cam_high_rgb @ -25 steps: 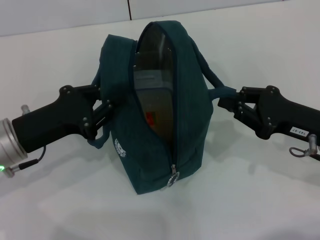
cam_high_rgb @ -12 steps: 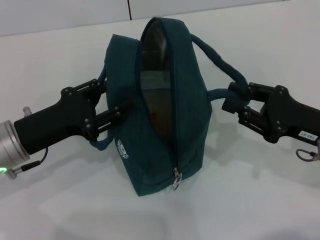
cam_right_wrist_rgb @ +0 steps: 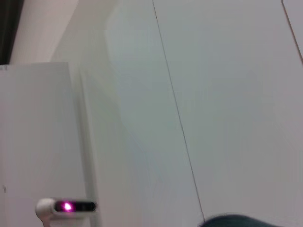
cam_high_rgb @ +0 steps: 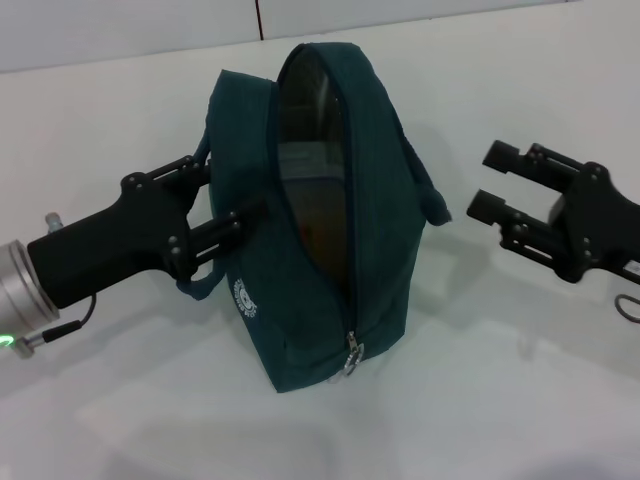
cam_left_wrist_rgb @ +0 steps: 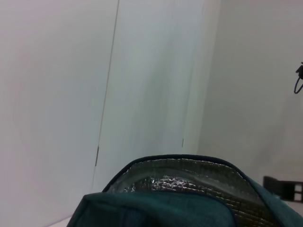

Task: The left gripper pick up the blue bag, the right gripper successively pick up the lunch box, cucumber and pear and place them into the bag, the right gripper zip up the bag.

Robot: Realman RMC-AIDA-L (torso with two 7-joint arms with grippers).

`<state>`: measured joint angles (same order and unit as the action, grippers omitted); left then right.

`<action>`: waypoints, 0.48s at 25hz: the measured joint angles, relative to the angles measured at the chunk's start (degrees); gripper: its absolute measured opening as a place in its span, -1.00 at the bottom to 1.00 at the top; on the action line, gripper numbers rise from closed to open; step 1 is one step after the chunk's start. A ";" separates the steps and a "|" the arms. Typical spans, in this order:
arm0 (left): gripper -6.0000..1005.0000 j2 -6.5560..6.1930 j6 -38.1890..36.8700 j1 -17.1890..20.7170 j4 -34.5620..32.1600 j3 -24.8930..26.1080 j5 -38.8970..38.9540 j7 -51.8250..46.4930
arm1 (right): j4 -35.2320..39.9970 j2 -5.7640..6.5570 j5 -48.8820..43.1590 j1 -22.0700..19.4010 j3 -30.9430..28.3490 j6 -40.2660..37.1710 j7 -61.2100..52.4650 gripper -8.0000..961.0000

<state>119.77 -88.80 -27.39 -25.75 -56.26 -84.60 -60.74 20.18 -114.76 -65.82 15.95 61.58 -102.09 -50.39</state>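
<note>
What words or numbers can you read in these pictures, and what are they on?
No text can be read.
Round white logo on the blue bag: a printed sign, too small and blurred to read.
Lunch box inside the bag: pale, no readable writing.
Left end effector and right end effector: no label shows.
Both wrist views: no writing.

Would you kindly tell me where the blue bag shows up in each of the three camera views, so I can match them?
Head view: the blue bag stands at the centre, mouth unzipped, between the left hand and the open right hand.
Left wrist view: its open top fills the lower edge.
Right wrist view: only a dark teal sliver at the bottom edge.
Shared landmark: the silver foil lining, seen in the head and left wrist views.
</note>
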 joint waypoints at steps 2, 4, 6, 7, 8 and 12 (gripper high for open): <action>0.25 0.06 0.02 0.08 0.34 0.04 0.11 0.83 | -0.09 0.22 -0.01 -0.89 -0.66 -2.83 1.46 0.15; 0.25 0.13 0.03 -0.23 1.11 0.11 0.16 1.33 | -0.25 0.43 -0.11 -1.69 -1.83 -6.02 2.49 0.19; 0.25 0.16 0.05 -0.92 2.13 0.15 0.20 1.68 | -0.23 0.73 -0.73 -2.34 -2.29 -8.41 2.68 0.24; 0.25 0.16 0.07 -1.03 2.31 0.20 0.21 1.89 | -0.10 1.02 -1.69 -2.50 -2.23 -9.13 2.63 0.23; 0.25 0.17 0.08 -1.13 2.50 0.23 0.22 2.16 | 0.05 1.28 -2.74 -2.53 -2.12 -9.54 2.54 0.22; 0.25 0.20 0.06 -1.34 2.76 0.19 0.24 2.83 | -0.18 2.28 -12.10 -1.21 -2.09 -7.29 0.15 0.20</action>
<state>119.96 -88.74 -28.74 -22.98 -56.06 -84.37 -57.91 19.99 -112.48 -77.93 14.74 59.48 -109.38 -50.24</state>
